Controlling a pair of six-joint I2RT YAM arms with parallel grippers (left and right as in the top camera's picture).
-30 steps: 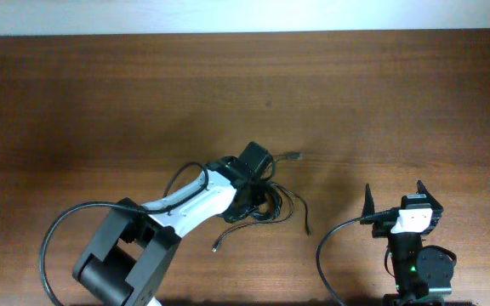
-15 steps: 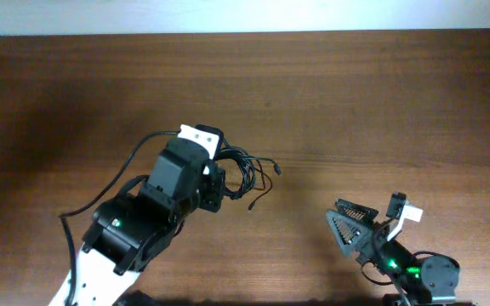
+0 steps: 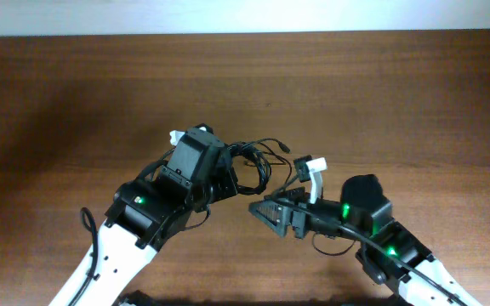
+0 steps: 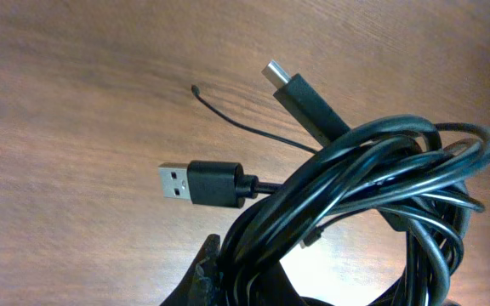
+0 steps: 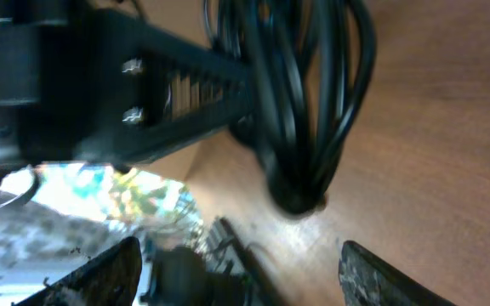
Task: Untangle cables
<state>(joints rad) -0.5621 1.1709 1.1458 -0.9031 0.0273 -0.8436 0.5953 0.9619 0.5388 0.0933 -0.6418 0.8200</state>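
Where left fingers (image 4: 207,282) clamp cables (image 4: 340,170), contact hidden; right fingers (image 5: 383,274) spread.

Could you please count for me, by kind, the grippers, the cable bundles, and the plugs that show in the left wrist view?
Grippers: 2 (left gripper, right gripper)
Bundles: 1 (cable bundle)
Plugs in the left wrist view: 2 (USB-A plug, second plug)
Total: 5
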